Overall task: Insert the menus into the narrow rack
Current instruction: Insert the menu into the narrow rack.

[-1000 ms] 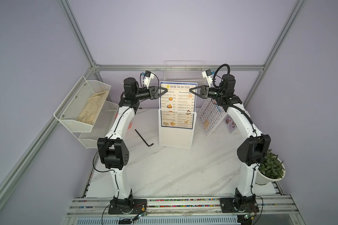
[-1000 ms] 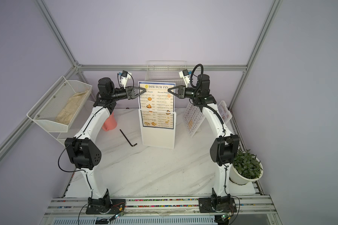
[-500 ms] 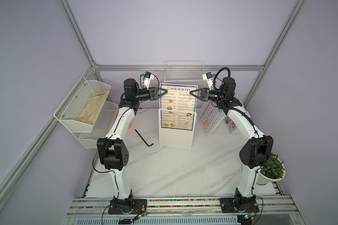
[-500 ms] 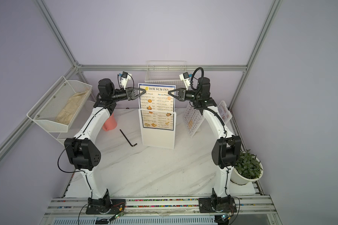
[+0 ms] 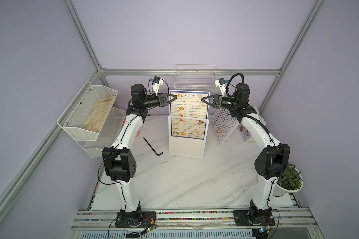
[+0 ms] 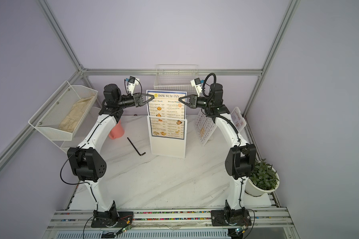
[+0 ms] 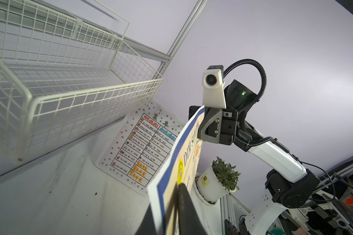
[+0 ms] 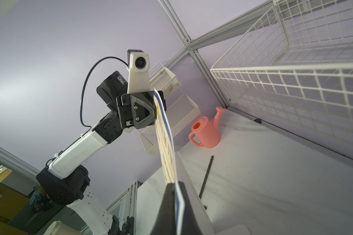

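Counting the scene
Three menus [image 5: 188,107] [image 5: 221,126] [image 5: 244,132], one rack [image 5: 186,148], one hex key [image 5: 151,145], one watering can [image 8: 207,132], one potted plant [image 5: 288,180], one wire basket [image 5: 195,79] and one mesh shelf [image 5: 79,109] are showing.

DIM SUM INN menu [image 5: 188,107] stands upright (in rack [image 5: 186,147])

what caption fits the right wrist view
Right gripper and left gripper pinch the DIM SUM INN menu by its edges

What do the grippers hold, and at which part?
The DIM SUM INN menu: left gripper pinches its upper left edge, right gripper its upper right edge.
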`<state>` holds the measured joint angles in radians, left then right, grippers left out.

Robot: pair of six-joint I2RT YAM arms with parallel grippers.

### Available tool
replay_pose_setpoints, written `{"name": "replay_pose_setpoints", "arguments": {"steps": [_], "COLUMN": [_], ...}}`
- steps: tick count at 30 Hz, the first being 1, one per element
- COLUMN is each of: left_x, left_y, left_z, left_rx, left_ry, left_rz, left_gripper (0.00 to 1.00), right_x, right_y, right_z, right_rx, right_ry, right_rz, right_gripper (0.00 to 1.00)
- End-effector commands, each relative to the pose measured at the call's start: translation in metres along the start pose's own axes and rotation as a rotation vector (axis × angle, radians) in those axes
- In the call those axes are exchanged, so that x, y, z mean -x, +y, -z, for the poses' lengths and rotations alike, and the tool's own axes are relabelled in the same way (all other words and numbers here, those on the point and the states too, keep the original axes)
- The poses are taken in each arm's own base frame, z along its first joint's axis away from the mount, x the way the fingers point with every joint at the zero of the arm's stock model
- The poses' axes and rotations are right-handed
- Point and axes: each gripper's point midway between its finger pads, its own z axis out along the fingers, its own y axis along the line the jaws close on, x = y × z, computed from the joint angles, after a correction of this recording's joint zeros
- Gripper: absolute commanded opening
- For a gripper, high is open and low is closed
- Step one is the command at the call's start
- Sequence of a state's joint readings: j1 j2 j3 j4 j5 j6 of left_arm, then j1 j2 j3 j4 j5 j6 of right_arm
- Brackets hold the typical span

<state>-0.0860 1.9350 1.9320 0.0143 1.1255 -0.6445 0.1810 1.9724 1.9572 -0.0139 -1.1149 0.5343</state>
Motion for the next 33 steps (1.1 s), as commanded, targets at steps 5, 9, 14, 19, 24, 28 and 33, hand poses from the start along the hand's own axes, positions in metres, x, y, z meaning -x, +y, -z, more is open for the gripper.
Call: {"name": "replay_pose_setpoints", "arguments": {"steps": [5, 9, 14, 19, 24, 28, 33], "left_x": [0.011, 0.011, 0.013, 0.012, 0.008, 0.003, -0.002], "left_y": [-0.024, -0.023, -0.025, -0.026, -0.024, -0.022, -0.019], "left_z": [0.006, 0.006, 0.006, 0.007, 0.008, 0.008, 0.009], "left_rx": [-0.024, -0.023, -0.024, -0.024, -0.021, -0.018, -0.013], "left_ry": [-0.020, -0.020, -0.021, -0.021, -0.020, -0.019, -0.015], "left_rz": [-0.070, -0.067, -0.071, -0.072, -0.069, -0.061, -0.052], "left_gripper": [0.10, 0.10, 0.11, 0.23, 0.41, 0.41, 0.41], "right_x": [0.025, 0.027, 0.025, 0.022, 0.018, 0.014, 0.011], "right_y": [0.027, 0.027, 0.024, 0.022, 0.021, 0.020, 0.020], "right_z": [0.006, 0.005, 0.005, 0.006, 0.006, 0.007, 0.009], "right_rx": [0.014, 0.010, 0.007, -0.001, 0.003, 0.003, 0.003], "right_ry": [-0.035, -0.031, -0.028, -0.031, -0.038, -0.038, -0.039], "right_rz": [0.089, 0.093, 0.086, 0.081, 0.071, 0.065, 0.061], "right_gripper": [0.14, 0.19, 0.14, 0.03, 0.00, 0.00, 0.00]}}
